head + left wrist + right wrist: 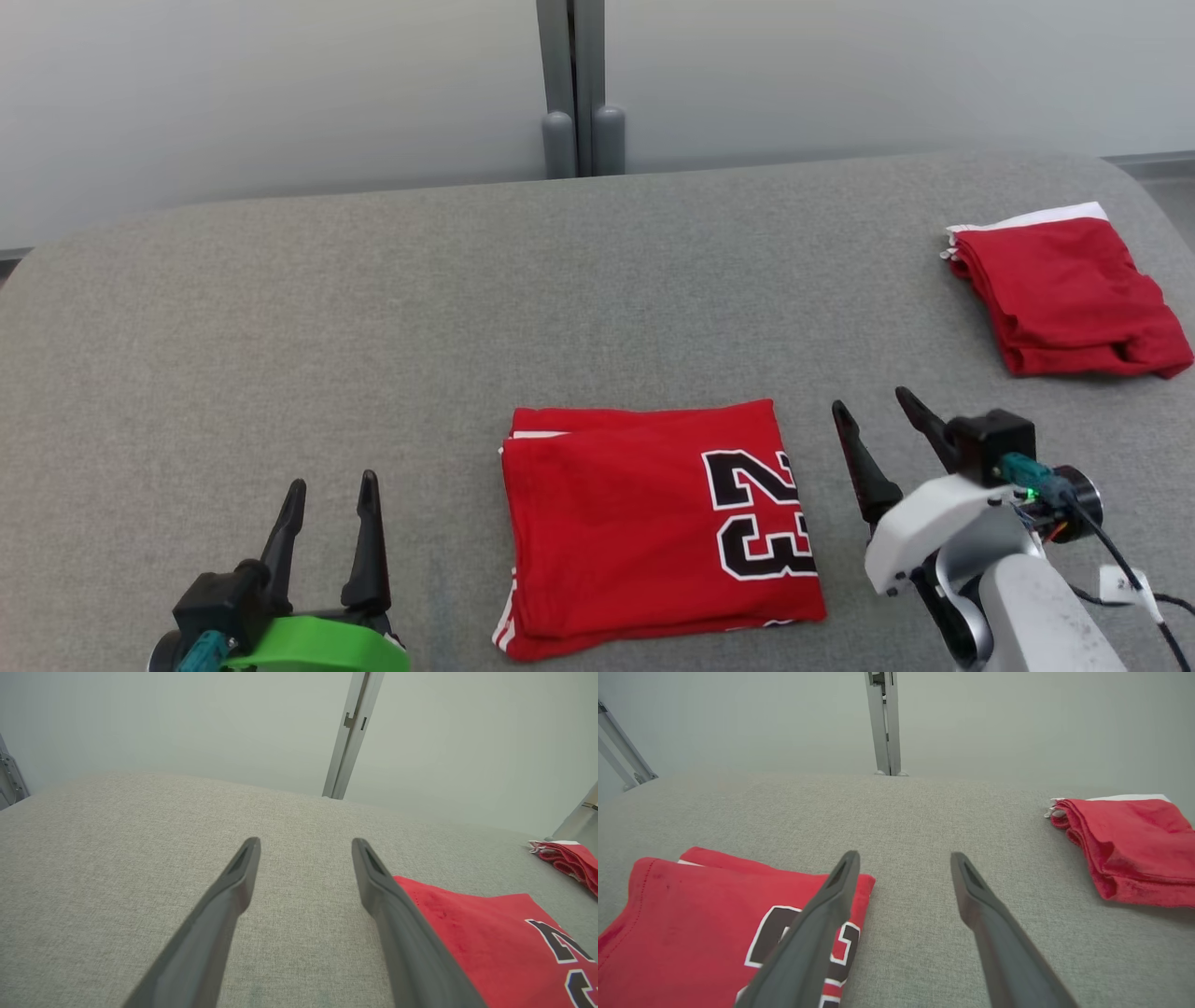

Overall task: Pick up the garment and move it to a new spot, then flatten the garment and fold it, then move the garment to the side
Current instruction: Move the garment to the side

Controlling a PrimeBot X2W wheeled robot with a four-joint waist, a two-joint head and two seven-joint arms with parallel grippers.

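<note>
A red garment with a black "23" lies folded into a neat rectangle near the front middle of the grey padded table. It also shows at the lower right of the left wrist view and lower left of the right wrist view. My left gripper stands open to the garment's left, apart from it, nothing between its fingers. My right gripper stands open just right of the garment, empty, its left finger over the garment's edge in its own view.
A second red folded cloth with a white edge lies at the table's far right; it also appears in the wrist views. A grey post stands behind the table against a pale wall.
</note>
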